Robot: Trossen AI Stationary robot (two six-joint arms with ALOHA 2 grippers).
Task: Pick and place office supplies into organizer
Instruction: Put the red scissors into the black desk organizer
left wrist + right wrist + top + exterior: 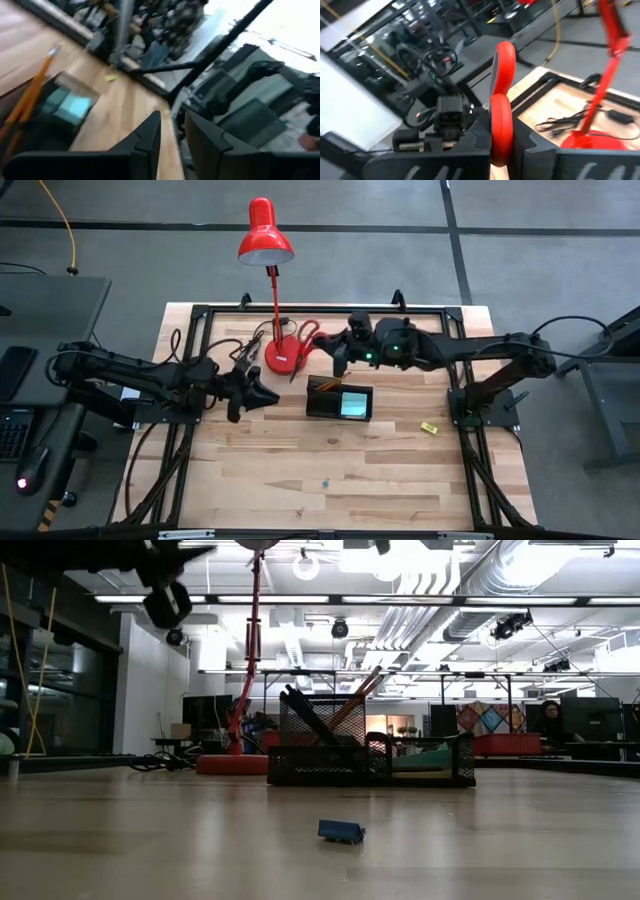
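Near the middle of the overhead frame, we are seeing the organizer (339, 398) sitting on the wooden table (330, 470), just right of the red lamp base (284, 356). Its right compartment is holding the teal sticky-note pad (353, 404); in the low view, orange pencils (352, 700) and black pens (305, 708) are leaning up out of its left compartment. We are finding the tiny yellow block (429, 427) lying well right of the organizer, toward the frame's right.

Above and slightly right of the organizer, the right gripper (338, 352) is clamping the red-handled scissors (501, 107): in its wrist view the red handle loops are standing squeezed between the closed fingers (540, 150). The scissors are showing in the overhead frame as red loops beside the lamp base.

Left of the organizer, the left gripper (262, 395) is hanging over the table, its fingers (150, 135) standing slightly parted around nothing. A small blue item (341, 831) is lying on the boards in the low view's foreground.
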